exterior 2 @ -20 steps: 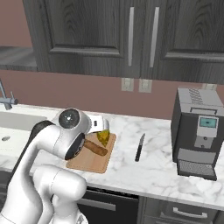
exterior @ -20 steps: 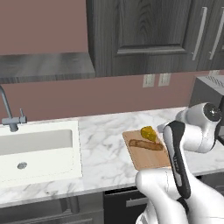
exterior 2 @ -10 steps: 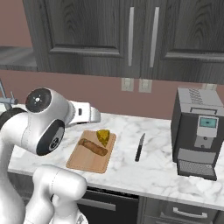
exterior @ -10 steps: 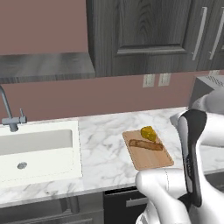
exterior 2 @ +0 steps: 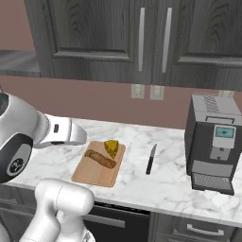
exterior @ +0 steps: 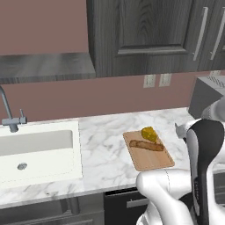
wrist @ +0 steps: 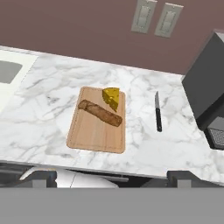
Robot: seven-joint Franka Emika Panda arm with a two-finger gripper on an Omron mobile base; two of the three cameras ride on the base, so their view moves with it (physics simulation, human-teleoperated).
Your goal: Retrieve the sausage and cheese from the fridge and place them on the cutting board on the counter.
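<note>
Sausage (wrist: 100, 112) and cheese (wrist: 111, 98) lying touching on cutting board (wrist: 96, 133), counter (wrist: 52, 109). Gripper (wrist: 112, 177) released, jaws wide, hanging above. Judging placement done: retreating straight upward advisable, avoiding knife (wrist: 158, 111).
</note>
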